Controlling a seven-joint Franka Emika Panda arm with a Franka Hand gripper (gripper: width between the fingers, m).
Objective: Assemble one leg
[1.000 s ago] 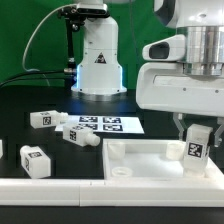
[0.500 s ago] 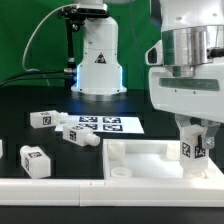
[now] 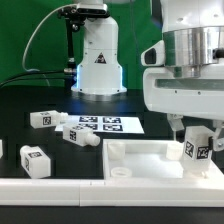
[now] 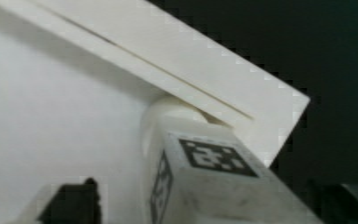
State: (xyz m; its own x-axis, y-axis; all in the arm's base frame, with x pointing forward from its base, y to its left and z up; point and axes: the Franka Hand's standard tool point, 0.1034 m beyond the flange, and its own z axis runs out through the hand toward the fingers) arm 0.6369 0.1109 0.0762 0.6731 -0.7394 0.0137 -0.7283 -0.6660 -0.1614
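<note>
Since a second ago I have swivelled on the spot in the exterior view, carrying the leg along.

The panel (image 3: 150,158) lies flat at 5 o'clock in that view. My gripper (image 3: 197,138) hangs over its 3 o'clock corner, open wide around the leg (image 3: 198,150), which stands nearly upright with its tag facing out. The wrist view shows its far end right at the panel's corner, just inside the rim. I cannot tell whether the peg sits in a hole.

Four loose legs (image 3: 42,119) lie well apart, from 9 to 8 o'clock.

My worry is the peg. If it meets the panel off its hole or tilted, pushing or twisting may jam it, turn the leg in my fingers, or drag the panel across the table.
</note>
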